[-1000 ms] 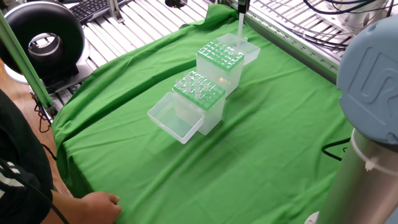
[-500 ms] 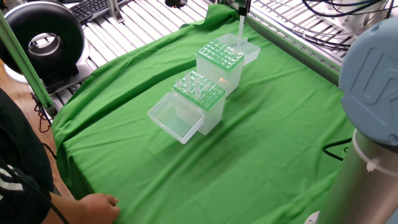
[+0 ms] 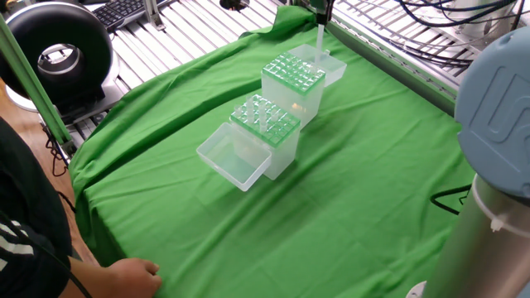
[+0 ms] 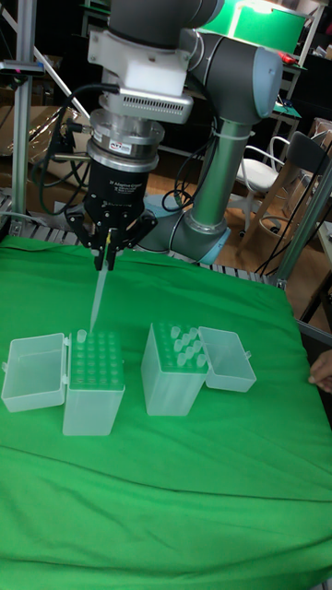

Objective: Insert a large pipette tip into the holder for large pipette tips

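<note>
My gripper (image 4: 108, 247) hangs at the far side of the cloth, shut on the top of the large pipette tip (image 4: 97, 300), which points straight down. The gripper (image 3: 323, 7) is barely inside the fixed view's top edge, with the tip (image 3: 320, 41) below it. The tip's lower end hovers just above the back corner of the holder for large pipette tips (image 4: 93, 387), a translucent box with a bright green hole grid (image 3: 293, 71). Its clear lid (image 4: 34, 371) lies open to the side. One short tip stands in a corner hole.
A second box (image 3: 267, 126) bristling with clear tips stands beside the holder, its lid (image 3: 234, 157) open away from the holder. Green cloth (image 3: 348, 199) covers the table. A person's hand (image 3: 131, 273) rests at the near edge. The arm's base (image 3: 489, 165) fills the right foreground.
The arm's big joint in the right foreground has shifted slightly to the right. The gripper and the held tip stay in almost the same spot above the holder.
</note>
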Robot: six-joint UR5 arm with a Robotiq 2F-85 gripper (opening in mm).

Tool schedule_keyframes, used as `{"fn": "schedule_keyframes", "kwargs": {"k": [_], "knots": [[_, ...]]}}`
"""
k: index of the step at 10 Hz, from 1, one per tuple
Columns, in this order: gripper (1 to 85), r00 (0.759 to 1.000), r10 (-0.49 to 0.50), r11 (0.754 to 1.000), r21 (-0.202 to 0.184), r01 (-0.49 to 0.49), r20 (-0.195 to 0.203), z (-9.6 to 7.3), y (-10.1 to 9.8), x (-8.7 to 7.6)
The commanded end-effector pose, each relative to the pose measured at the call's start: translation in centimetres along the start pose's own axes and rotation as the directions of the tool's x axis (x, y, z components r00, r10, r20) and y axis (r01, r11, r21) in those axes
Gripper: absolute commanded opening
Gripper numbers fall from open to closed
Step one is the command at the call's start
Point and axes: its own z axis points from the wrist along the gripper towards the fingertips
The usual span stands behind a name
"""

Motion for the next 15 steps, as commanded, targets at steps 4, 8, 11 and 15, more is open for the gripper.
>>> {"fn": "schedule_keyframes", "kwargs": {"k": [4, 8, 11, 15], "knots": [[1.7, 1.000, -0.002, 1.000, -0.010, 0.002, 0.019, 0.8, 0.1, -0.5], [3.3, 0.999, 0.000, 1.000, -0.025, 0.001, 0.040, 2.4, 0.2, -0.8], [23.7, 0.999, -0.028, 0.998, -0.049, 0.030, 0.045, 3.0, 0.7, -0.9], [33.0, 0.999, -0.036, 0.998, -0.042, 0.037, 0.040, 3.1, 0.6, -0.7]]}}
